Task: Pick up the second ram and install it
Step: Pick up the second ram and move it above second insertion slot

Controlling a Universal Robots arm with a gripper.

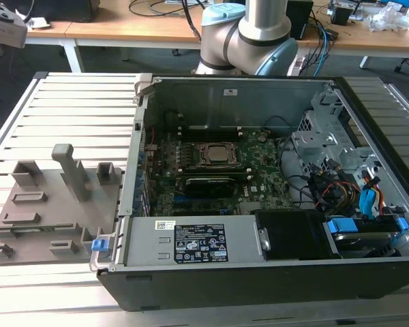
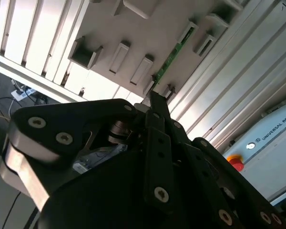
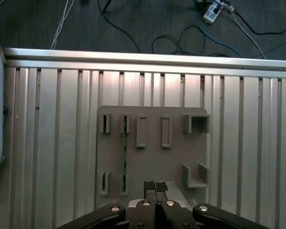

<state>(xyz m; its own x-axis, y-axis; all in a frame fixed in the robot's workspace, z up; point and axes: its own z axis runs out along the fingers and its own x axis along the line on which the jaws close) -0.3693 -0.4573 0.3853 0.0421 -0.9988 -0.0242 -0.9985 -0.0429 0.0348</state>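
Jaws first: the gripper (image 3: 155,186) has its two fingertips pressed together with nothing between them, so it's carrying nothing right now. In the first wrist view it hangs over the near edge of the grey holder plate (image 3: 152,157), close to the second ram (image 3: 124,157) but off to one side of it, not lined up over it and not touching it. The stick is parked on its long edge in a pair of narrow slots in the plate. My guess is that's deliberate, since it leaves the top edge and both flat faces up where fingers can reach them without scraping the plate. The second wrist view shows the same thing from a low angle, with the green strip running away past the fingertip. The plate has other pockets and posts, presumably for other parts, and it sits on the slatted aluminium table (image 3: 47,143). In the exterior view the open computer case (image 1: 245,102) lies on its side just beside the plate, motherboard (image 1: 211,174) facing up, probably so the slots can be reached from above.
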